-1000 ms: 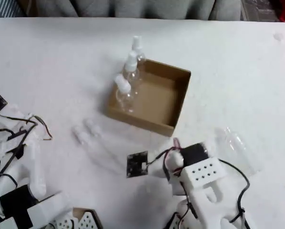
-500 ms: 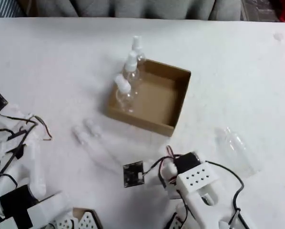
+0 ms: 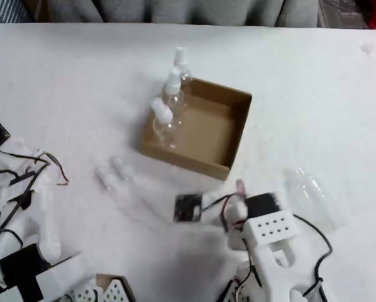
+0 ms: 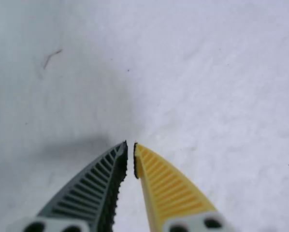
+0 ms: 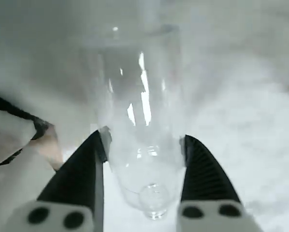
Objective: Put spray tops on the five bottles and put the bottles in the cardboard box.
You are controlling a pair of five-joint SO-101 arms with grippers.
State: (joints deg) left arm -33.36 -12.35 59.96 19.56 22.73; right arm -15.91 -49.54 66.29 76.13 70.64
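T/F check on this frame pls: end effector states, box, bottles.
1. The left end effector is shut and empty. True.
2. The box is closed. False: the box is open at the top.
3. The right end effector is at a clear bottle. True.
4. Every bottle stands upright. False: the far-right bottle lies on its side on the table.
5. Topped bottles stand upright at the box's edge. True.
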